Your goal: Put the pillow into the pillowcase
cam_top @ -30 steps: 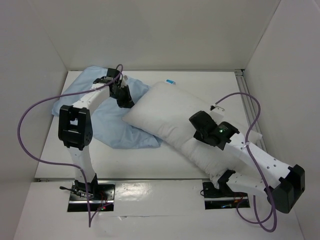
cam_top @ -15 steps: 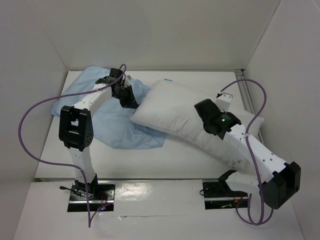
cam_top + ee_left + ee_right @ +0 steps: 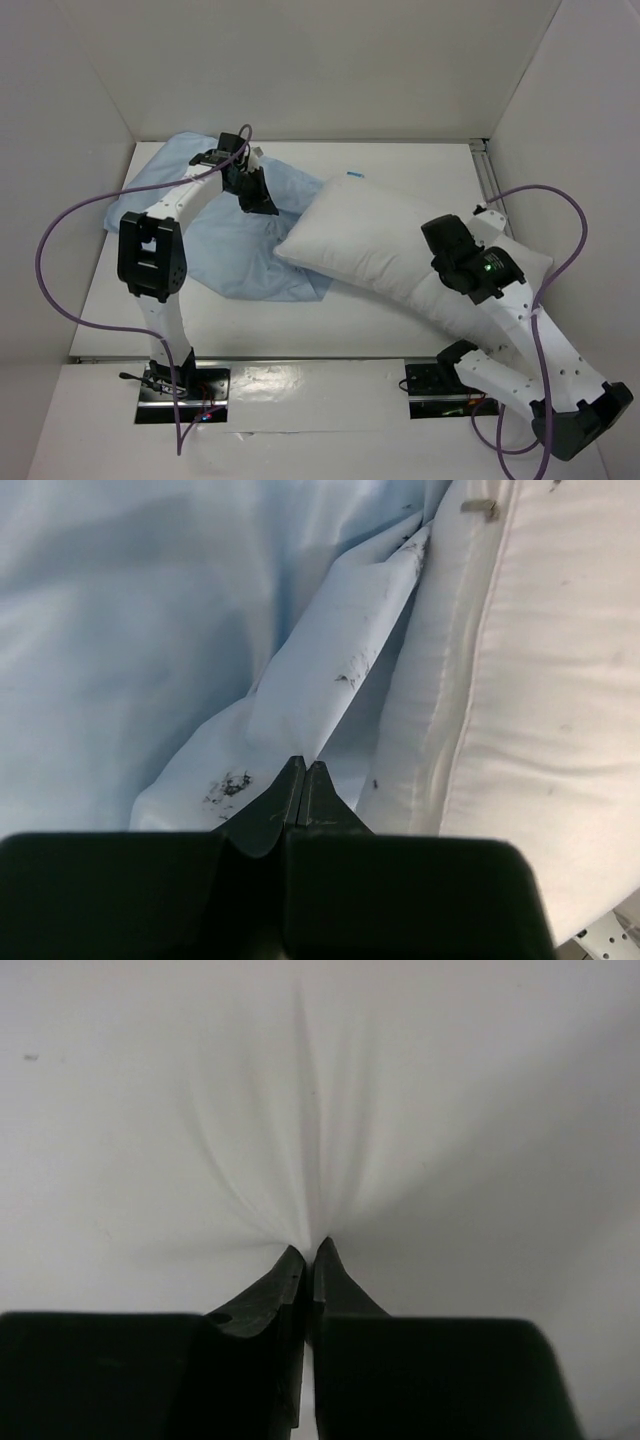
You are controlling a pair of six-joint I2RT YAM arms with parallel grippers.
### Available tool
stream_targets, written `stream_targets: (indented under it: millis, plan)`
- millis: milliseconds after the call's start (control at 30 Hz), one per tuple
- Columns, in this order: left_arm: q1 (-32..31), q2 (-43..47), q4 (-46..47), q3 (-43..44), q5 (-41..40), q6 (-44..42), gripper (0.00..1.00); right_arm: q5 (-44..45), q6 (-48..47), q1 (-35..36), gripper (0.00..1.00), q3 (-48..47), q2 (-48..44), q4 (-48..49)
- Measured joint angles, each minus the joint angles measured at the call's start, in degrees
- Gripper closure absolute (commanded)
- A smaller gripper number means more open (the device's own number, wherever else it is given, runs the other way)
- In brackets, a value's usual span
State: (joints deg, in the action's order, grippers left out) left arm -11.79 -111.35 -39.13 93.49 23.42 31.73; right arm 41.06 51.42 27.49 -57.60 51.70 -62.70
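The white pillow [image 3: 370, 240] lies slanted across the middle and right of the table, with its small blue tag [image 3: 352, 174] at the far end. The light blue pillowcase [image 3: 225, 245] lies limp and wrinkled on the left, and its edge meets the pillow's left corner. My left gripper [image 3: 262, 203] is shut on a fold of the pillowcase's edge [image 3: 330, 670], right beside the pillow's seam [image 3: 540, 680]. My right gripper [image 3: 436, 240] is shut on a pinch of the pillow's cloth [image 3: 300, 1110], which puckers at the jaws.
White walls close in the table at the back and both sides. A metal rail [image 3: 487, 180] runs along the right edge. Purple cables [image 3: 60, 260] loop off both arms, on the right over the pillow's near end.
My right arm has pulled the pillow to the right and towards the near edge, so less of it overlaps the pillowcase. My left gripper has held its place on the pillowcase.
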Motion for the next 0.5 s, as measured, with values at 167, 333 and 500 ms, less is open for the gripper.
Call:
stream_targets:
  millis: [167, 333, 500]
  plan:
    - [0.9, 0.0, -0.6, 0.0, 0.1, -0.1, 1.0, -4.6, -5.5, 0.0, 0.23, -1.9, 1.1, 2.2]
    - [1.2, 1.0, -1.0, -0.1, 0.5, -0.2, 1.0, -7.4, -10.0, 5.7, 0.12, -14.4, 12.7, 7.1]
    - [1.1, 3.0, -1.1, -0.7, 0.8, -0.3, 1.0, -6.0, -10.8, 16.1, 0.12, -23.9, 25.9, 10.1]
